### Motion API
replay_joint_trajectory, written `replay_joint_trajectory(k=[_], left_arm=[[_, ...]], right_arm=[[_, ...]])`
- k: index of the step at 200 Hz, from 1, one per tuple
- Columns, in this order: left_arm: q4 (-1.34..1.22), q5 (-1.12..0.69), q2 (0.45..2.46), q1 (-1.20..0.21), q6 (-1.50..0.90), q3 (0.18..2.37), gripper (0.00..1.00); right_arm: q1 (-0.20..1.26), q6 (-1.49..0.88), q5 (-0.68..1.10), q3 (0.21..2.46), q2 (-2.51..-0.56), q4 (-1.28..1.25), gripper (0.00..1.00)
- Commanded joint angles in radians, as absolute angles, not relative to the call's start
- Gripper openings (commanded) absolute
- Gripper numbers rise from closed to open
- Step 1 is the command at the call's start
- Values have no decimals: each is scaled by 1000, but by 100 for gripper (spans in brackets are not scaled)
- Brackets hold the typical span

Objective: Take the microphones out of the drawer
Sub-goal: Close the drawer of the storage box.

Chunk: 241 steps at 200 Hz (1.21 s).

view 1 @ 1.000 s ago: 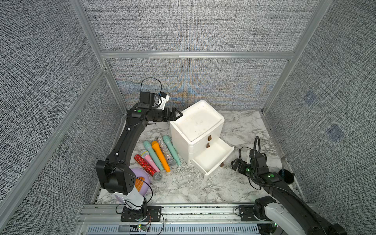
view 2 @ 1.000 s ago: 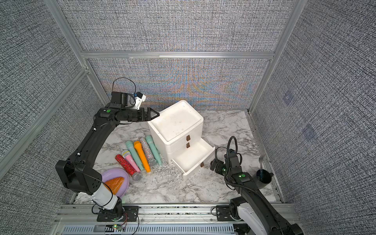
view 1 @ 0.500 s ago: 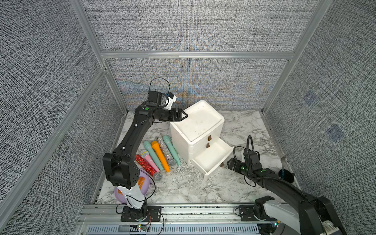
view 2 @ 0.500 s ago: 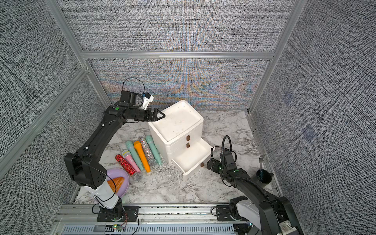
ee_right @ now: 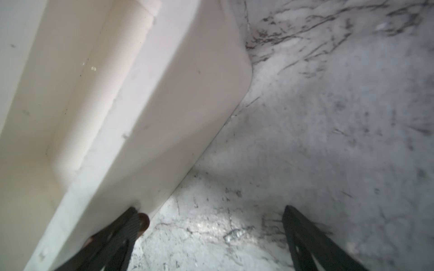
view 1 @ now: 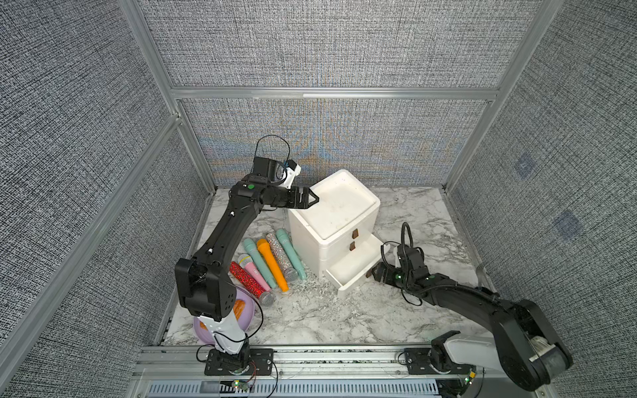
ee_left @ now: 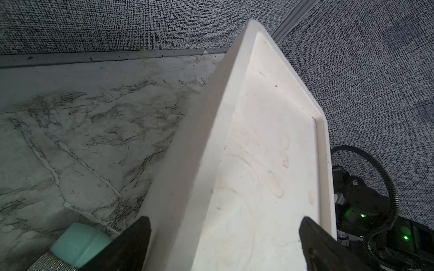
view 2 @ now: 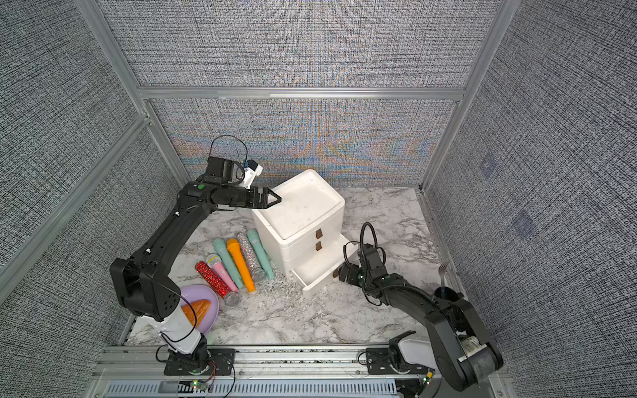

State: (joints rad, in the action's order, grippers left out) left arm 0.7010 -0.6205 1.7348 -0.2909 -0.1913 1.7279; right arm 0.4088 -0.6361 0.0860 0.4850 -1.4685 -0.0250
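The white drawer unit (view 1: 339, 206) stands near the back edge of the table (view 1: 344, 317), its bottom drawer (view 1: 350, 267) pulled out toward the front-right corner. Six microphones (view 1: 272, 265) lie in a row on the table between the unit and the left edge, outside the drawer. The left gripper (view 1: 312, 199) hovers over the unit's top, jaws wide, empty. The right gripper (ee_right: 211, 213), equally wide, sits at the drawer front; one finger (ee_right: 122, 230) seems to touch its brown handle (ee_right: 145, 221), though that view is blurred.

Purple plate (view 2: 214, 310) holding orange food (view 2: 197, 307) (front-left corner); fork (view 2: 444, 267) in dark cup (view 2: 445, 294).
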Motion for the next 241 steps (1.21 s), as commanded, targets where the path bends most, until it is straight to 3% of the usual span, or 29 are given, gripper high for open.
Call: replay_joint_trajectory(k=[1,90,241], left_arm=[[698,-652,1727,-292,-190,1727,100],[674,-678,1719,-295,-205,1694,100],[677,-689,1713,-298,-203,1689,100]], right_arm=[[431,-672,78,504,-1518,-122,98],[493,-727,87,620,-1714,-249,98],[540,-827,75,617,-1766,-386,98]])
